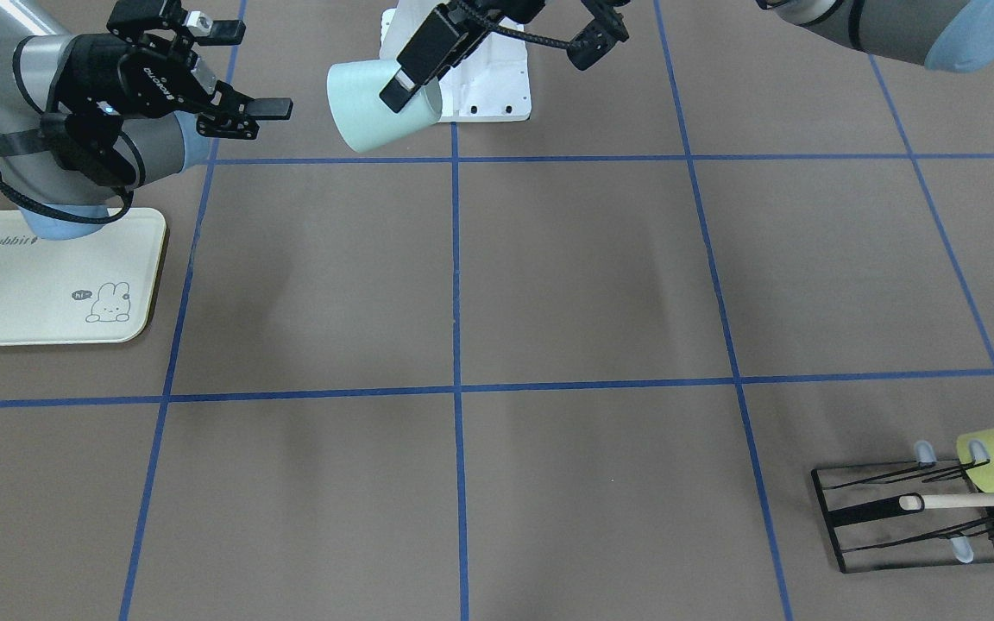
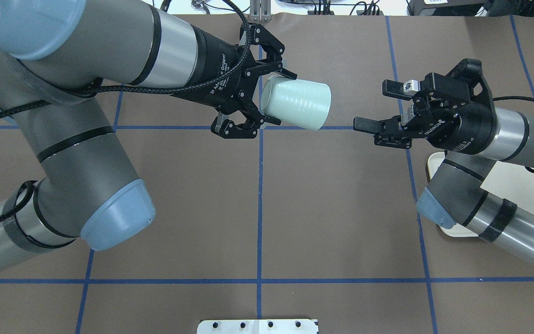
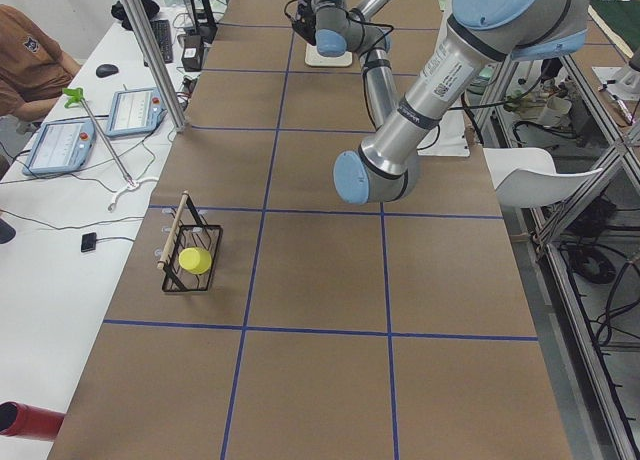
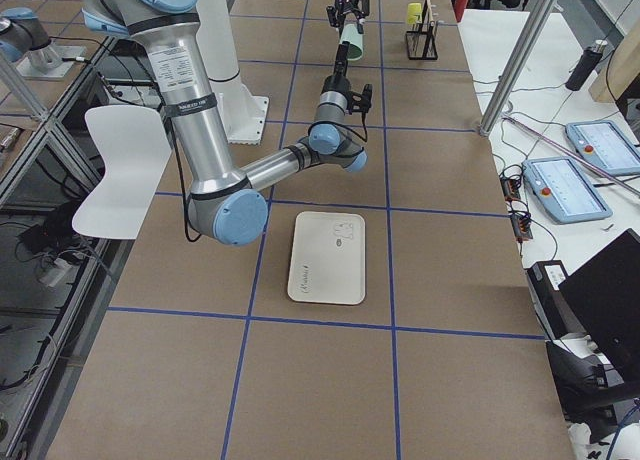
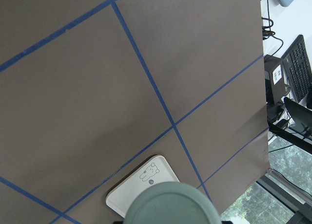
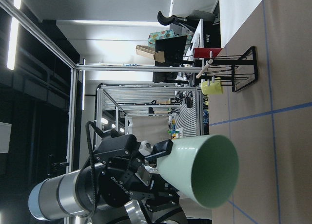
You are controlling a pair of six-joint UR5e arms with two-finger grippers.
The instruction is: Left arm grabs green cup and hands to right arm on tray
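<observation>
I see my left arm (image 2: 86, 153) stretched over the brown, blue-taped desk (image 2: 341, 208) and my right arm (image 2: 517, 132) bent above the tray (image 1: 31, 293). The left end effector (image 2: 278, 97) clamps the green cup (image 2: 297, 103) sideways in mid-air. Its mouth faces the right end effector (image 2: 373, 105), which is spread wide and near but not touching.

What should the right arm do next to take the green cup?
Probably ease the right gripper forward toward the green cup. Its jaws stand open, and a clear gap separates it from the cup, which the left gripper holds on its side in the air, mouth facing the right gripper.
</observation>
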